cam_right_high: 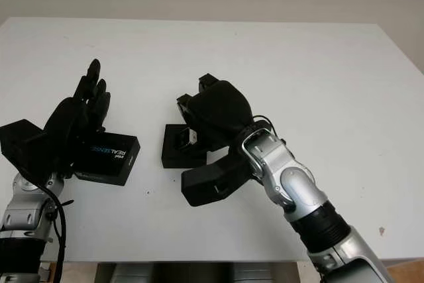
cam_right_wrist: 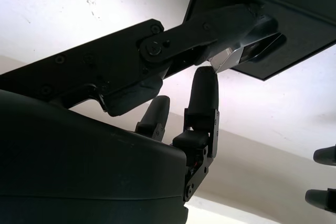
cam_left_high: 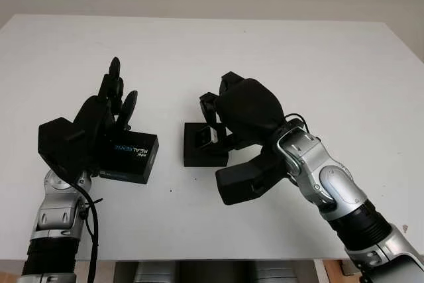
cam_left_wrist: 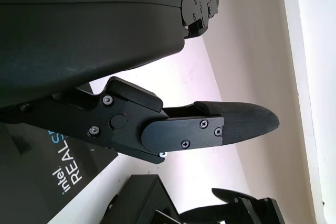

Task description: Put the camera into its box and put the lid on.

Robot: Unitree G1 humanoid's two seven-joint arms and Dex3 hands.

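Fingers (cam_right_wrist: 203,94) of the right hand (cam_left_high: 228,120) pinch the silver camera (cam_right_wrist: 247,45), one digit on either side of it, and hold it low over the black box (cam_left_high: 199,145), at or just inside the tray's mouth. Whether the camera already touches the tray floor I cannot tell. The grip looks chosen so the camera goes in flat and the fingers can slip out sideways afterwards (a judgement, not something seen).

The left hand (cam_left_high: 109,114) is open, its fingers stretched forward past the far edge of the lid (cam_left_high: 130,156), the black piece printed "REALSENSE" in blue and white. The palm sits over the lid's left part without any visible grip on it. That placement probably keeps the lid pinned and ready for the closing step.

Box and lid lie near each other on the white table (cam_left_high: 331,71), a bare strip between them.
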